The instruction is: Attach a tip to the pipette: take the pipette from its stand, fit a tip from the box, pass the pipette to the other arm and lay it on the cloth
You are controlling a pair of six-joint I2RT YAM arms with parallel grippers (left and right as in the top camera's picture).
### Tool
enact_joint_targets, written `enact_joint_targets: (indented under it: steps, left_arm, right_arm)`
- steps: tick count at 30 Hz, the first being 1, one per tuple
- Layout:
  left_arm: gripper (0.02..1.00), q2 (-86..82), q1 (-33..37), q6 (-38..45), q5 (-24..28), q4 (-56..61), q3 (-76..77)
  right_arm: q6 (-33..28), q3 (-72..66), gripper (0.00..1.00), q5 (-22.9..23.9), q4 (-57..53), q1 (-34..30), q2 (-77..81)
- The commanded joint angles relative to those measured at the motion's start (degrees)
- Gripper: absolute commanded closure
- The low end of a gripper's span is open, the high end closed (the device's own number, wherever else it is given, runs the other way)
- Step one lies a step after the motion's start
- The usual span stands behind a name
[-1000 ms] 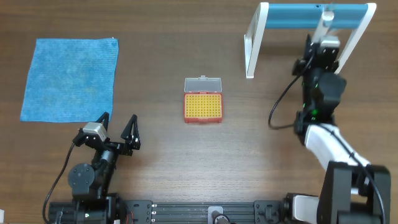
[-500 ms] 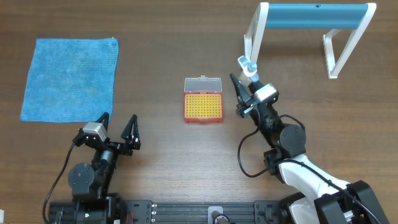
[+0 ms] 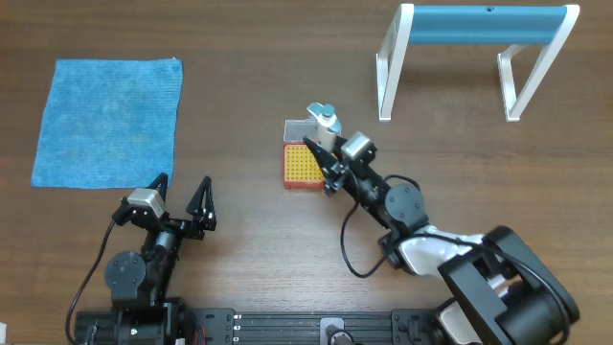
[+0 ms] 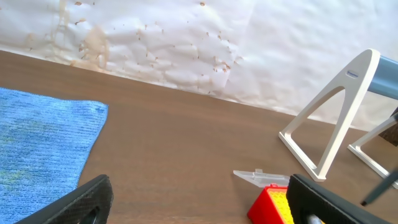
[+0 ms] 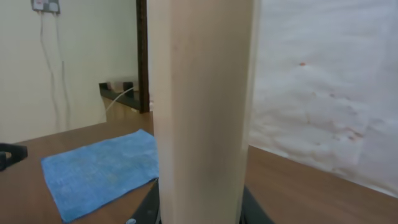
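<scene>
My right gripper is shut on the pipette, whose pale blue cap points away from the arm. It hangs above the orange tip box, covering the box's right half in the top view. In the right wrist view the cream pipette body stands upright between the jaws. The box's clear lid lies open behind it. The blue cloth is spread flat at the far left. My left gripper rests open near its base, holding nothing; its view shows the tip box and the cloth.
The white and blue pipette stand is at the back right with nothing hanging on it, and its white leg shows in the left wrist view. Bare wooden tabletop lies between cloth and box.
My right arm lifted the pipette off the stand and swung it left across the table to above the tip box. The left arm has stayed still.
</scene>
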Motion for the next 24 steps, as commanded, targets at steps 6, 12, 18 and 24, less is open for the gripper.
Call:
enact_joint_targets:
  steps: [6, 12, 18, 24]
  left_arm:
    - [0.112, -0.3, 0.2, -0.4, -0.3, -0.4, -0.1]
    - [0.115, -0.3, 0.2, -0.4, -0.3, -0.4, -0.1]
    - [0.115, -0.3, 0.2, -0.4, -0.3, -0.4, -0.1]
    - [0.115, -0.3, 0.2, -0.4, -0.3, -0.4, -0.1]
  right_arm:
    - [4.8, 6.5, 0.923, -0.3, 0.5, 0.6, 9.3]
    - [4.7, 6.5, 0.925, 1.4, 0.4, 0.6, 11.2]
    - [4.5, 7.2, 0.921, 2.9, 0.4, 0.6, 13.5]
    - [4.5, 8.1, 0.923, 2.9, 0.4, 0.6, 14.8]
